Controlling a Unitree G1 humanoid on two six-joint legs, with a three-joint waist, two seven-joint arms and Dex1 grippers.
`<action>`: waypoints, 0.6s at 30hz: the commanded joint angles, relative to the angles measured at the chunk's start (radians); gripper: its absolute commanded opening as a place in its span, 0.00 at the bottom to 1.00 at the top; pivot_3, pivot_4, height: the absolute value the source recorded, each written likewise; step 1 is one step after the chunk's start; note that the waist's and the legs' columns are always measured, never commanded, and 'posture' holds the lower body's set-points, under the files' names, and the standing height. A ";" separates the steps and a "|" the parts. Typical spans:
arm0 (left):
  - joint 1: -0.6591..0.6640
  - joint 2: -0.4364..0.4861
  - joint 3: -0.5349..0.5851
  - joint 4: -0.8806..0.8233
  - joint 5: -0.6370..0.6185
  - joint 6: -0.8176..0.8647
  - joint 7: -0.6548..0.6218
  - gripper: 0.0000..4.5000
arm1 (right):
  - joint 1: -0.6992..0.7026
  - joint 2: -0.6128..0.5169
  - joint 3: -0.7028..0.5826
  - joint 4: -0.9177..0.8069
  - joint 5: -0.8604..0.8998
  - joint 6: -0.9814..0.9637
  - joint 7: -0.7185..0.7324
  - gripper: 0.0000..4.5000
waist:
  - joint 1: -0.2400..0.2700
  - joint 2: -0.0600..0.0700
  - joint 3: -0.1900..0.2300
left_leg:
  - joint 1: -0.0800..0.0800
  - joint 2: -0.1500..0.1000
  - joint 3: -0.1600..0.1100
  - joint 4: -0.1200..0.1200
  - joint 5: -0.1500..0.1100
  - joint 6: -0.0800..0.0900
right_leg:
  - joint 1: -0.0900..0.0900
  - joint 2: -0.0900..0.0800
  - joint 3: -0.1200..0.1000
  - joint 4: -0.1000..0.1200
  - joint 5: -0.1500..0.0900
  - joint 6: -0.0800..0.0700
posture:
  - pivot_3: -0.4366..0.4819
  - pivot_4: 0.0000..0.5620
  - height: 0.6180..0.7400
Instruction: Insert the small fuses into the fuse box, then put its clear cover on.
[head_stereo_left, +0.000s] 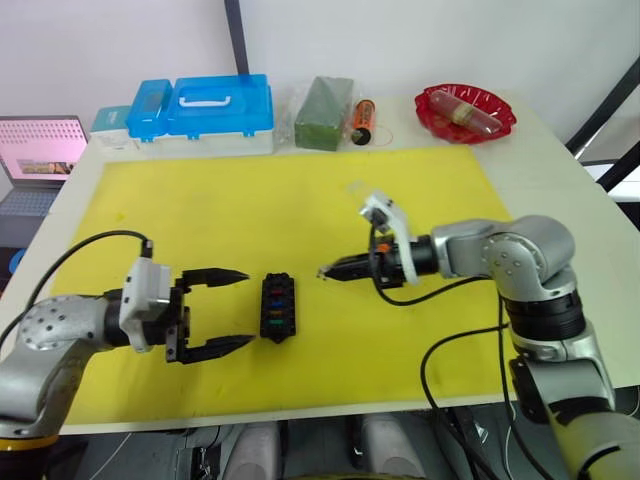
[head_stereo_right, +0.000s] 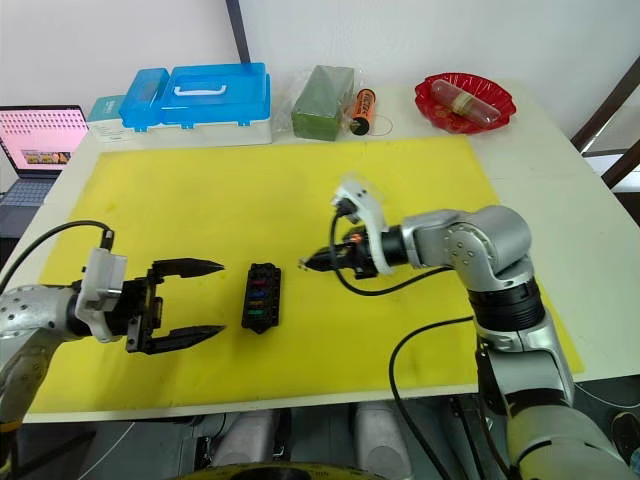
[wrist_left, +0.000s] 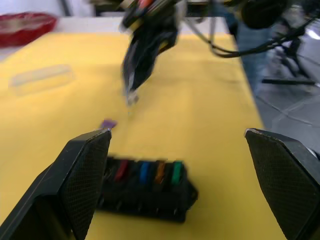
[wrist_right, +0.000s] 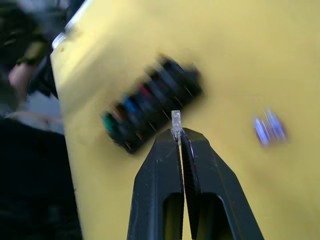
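Fuse box (head_stereo_left: 277, 307) mid-mat, between wide-open left gripper (head_stereo_left: 228, 310) and right gripper (wrist_right: 176, 134) pinching grey fuse (wrist_right: 176, 120); purple fuse (wrist_right: 269, 128) lies apart on open mat (head_stereo_left: 250, 200).

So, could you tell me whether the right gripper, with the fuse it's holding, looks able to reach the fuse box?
Probably yes. The right gripper pinches a grey fuse beside the fuse box, with bare mat between them; the open left gripper sits on the box's far side.

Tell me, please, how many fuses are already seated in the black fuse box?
4: red, blue, orange and green, side by side in one row of the fuse box. Others may be hidden; its far row is hard to see.
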 joint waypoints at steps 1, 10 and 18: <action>0.021 -0.004 0.043 -0.008 -0.006 0.009 0.040 1.00 | -0.032 0.019 0.073 -0.047 -0.059 -0.111 -0.009 0.01 | 0.004 0.000 0.000 | 0.000 0.000 0.000 0.000 0.000 0.000 | 0.000 0.000 0.000 0.000 0.000 0.000 | 0.48 0.27 1.00; 0.043 -0.041 0.005 0.003 0.031 0.016 0.109 1.00 | -0.088 0.087 0.263 0.044 -0.233 -0.337 0.017 0.01 | 0.009 0.000 0.000 | -0.001 -0.001 0.000 0.001 0.000 0.000 | -0.001 -0.002 0.000 -0.001 0.000 0.000 | 0.48 0.27 1.00; -0.006 -0.041 -0.024 0.091 0.051 -0.006 0.056 1.00 | -0.100 0.077 0.328 0.077 -0.312 -0.412 0.084 0.01 | 0.009 0.000 0.000 | -0.001 -0.001 0.000 0.001 0.000 0.000 | -0.001 -0.002 -0.001 0.001 -0.001 -0.003 | 0.48 0.27 1.00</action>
